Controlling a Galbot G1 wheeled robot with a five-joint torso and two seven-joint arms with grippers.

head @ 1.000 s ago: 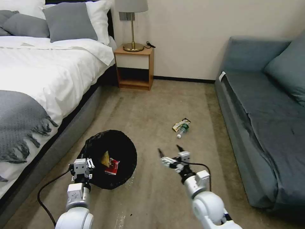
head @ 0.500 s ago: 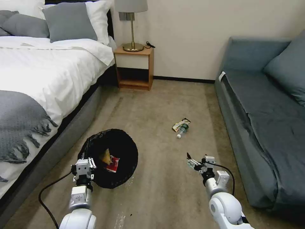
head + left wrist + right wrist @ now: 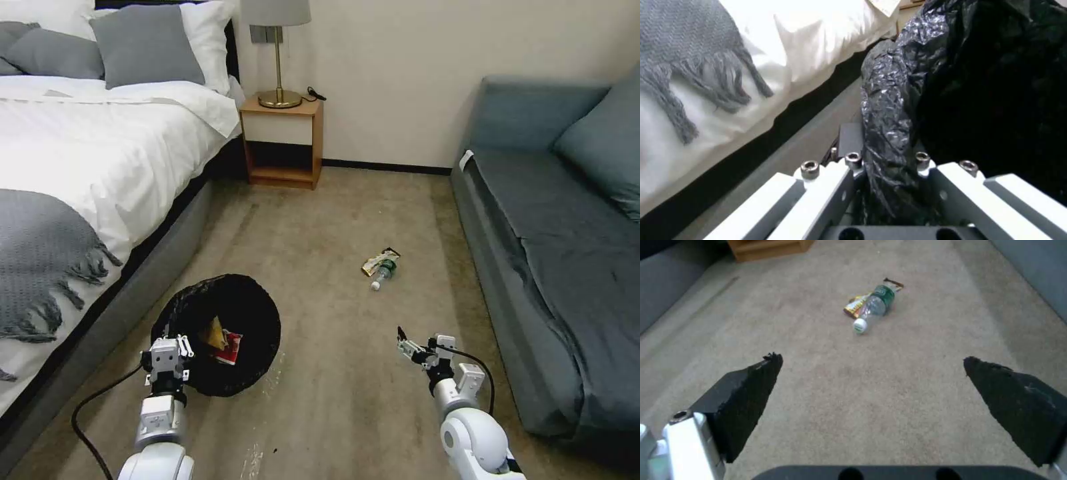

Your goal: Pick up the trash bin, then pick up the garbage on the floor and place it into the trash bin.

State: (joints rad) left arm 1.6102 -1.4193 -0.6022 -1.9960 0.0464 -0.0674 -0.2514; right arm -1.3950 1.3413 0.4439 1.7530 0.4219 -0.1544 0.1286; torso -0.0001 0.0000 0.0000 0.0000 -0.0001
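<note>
So the left end effector point(image 3: 168, 353) has the trash bin point(image 3: 217, 333) by the near edge of its rim. In the left wrist view the crinkly black bag point(image 3: 893, 110) is bunched right between the two fingers, clamped tight. The bin is tipped so its mouth faces up toward the robot, sitting low next to the bed point(image 3: 80, 167) with its grey fringed throw point(image 3: 40, 260). Inside it I can see a crumpled tan paper point(image 3: 217, 331) and a red-and-white snack packet point(image 3: 230, 347), touching each other.

The right end effector point(image 3: 417, 347) is out over bare carpet point(image 3: 333, 220), well apart from the bin, with its black fingertips point(image 3: 751, 386) spread wide and nothing between them. Ahead of it on the floor is the small clear bottle point(image 3: 382, 273) with the green label and white cap, lying on its side, cap pointing back toward the robot. The gold-silver foil wrapper point(image 3: 377, 260) is right up against it, partly tucked under the bottle from the look of the right wrist view. Both sit in the open floor between the bed and the blue-grey sofa point(image 3: 553, 253), closer to the sofa.
</note>
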